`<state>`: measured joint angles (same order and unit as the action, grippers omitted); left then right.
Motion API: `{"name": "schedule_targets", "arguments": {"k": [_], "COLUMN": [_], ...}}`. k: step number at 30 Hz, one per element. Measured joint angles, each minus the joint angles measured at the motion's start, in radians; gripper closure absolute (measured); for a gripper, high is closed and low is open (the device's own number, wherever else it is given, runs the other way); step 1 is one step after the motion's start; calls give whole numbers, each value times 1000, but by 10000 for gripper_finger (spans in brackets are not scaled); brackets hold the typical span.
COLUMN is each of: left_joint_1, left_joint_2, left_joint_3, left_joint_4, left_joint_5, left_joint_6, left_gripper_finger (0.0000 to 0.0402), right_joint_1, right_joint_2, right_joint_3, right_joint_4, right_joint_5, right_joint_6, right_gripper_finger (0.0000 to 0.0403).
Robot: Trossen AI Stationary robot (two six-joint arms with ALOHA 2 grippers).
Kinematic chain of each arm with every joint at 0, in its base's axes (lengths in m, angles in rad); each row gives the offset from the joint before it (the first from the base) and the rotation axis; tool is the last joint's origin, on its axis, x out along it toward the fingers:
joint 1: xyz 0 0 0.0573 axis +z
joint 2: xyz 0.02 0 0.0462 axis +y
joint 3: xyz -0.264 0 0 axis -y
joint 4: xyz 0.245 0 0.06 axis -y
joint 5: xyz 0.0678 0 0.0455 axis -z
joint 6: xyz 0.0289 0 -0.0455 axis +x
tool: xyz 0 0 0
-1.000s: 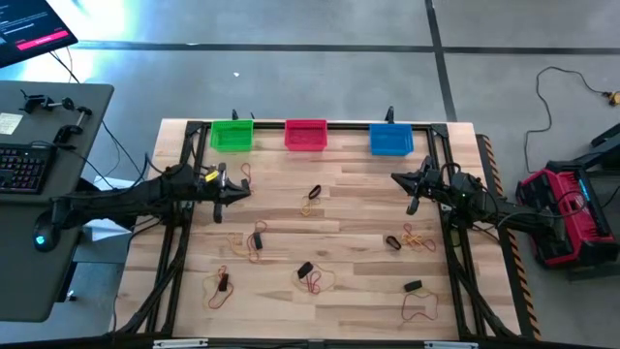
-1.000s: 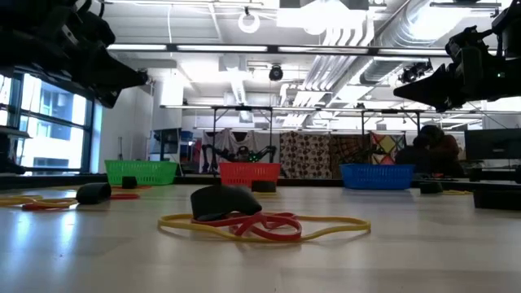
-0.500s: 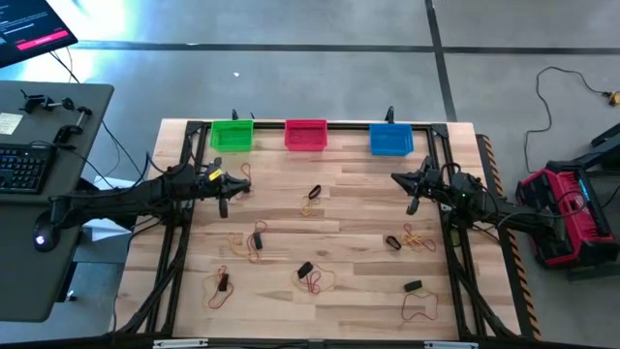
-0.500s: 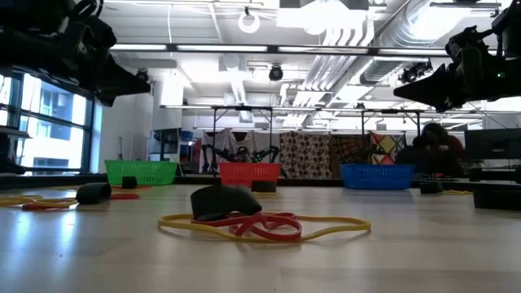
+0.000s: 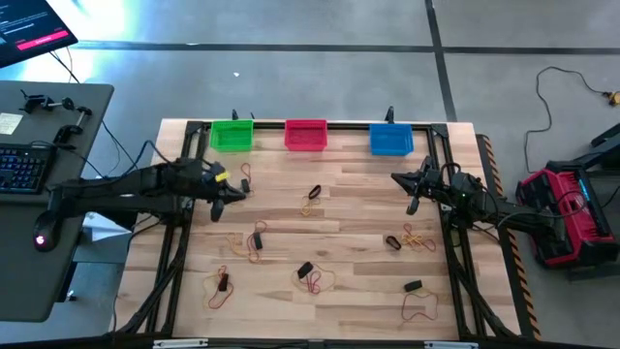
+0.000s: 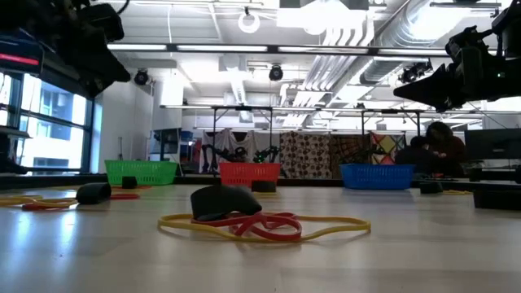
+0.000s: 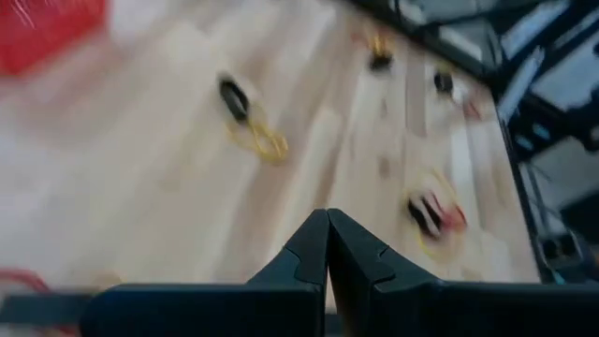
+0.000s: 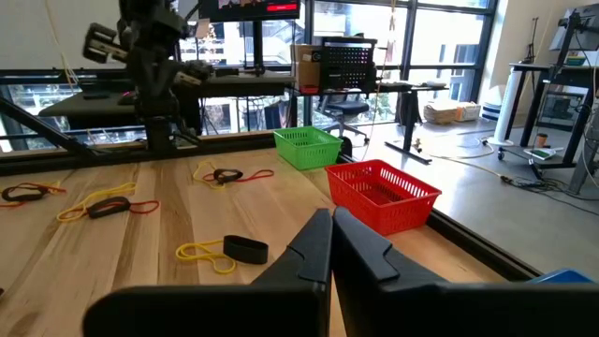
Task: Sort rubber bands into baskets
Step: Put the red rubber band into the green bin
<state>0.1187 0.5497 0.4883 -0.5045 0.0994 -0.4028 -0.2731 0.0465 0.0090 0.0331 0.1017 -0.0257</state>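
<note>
Bands are lying all over the table, none seemingly in the baskets along the far edge, so nearly everything is waiting while the left gripper and right gripper are hanging closed and empty.

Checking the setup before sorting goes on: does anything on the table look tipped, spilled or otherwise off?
Nothing stands out. The green basket, red basket and blue basket sit upright in a row at the far edge, and the rubber bands lie scattered in small clumps on the table, as unsorted ones would.
</note>
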Motion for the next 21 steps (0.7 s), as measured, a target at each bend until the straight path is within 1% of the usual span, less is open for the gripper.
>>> {"name": "schedule_targets", "arguments": {"k": [3, 9, 14, 21], "left_joint_1": [-80, -232, -348, -529], "left_joint_2": [49, 157, 249, 384], "left_joint_3": [19, 54, 120, 185], "left_joint_4": [-5, -17, -127, -179], "left_joint_5": [-13, -102, -188, -190], "left_joint_6": [-37, -140, -241, -456], "left_gripper_finger": [401, 401, 401, 401], "right_joint_1": [0, 0, 0, 0], "right_joint_2": [0, 0, 0, 0], "right_joint_3": [0, 0, 0, 0], "right_joint_4": [0, 0, 0, 0], "right_joint_5": [0, 0, 0, 0], "right_joint_6": [0, 0, 0, 0], "right_gripper_finger": [402, 402, 402, 402]}}
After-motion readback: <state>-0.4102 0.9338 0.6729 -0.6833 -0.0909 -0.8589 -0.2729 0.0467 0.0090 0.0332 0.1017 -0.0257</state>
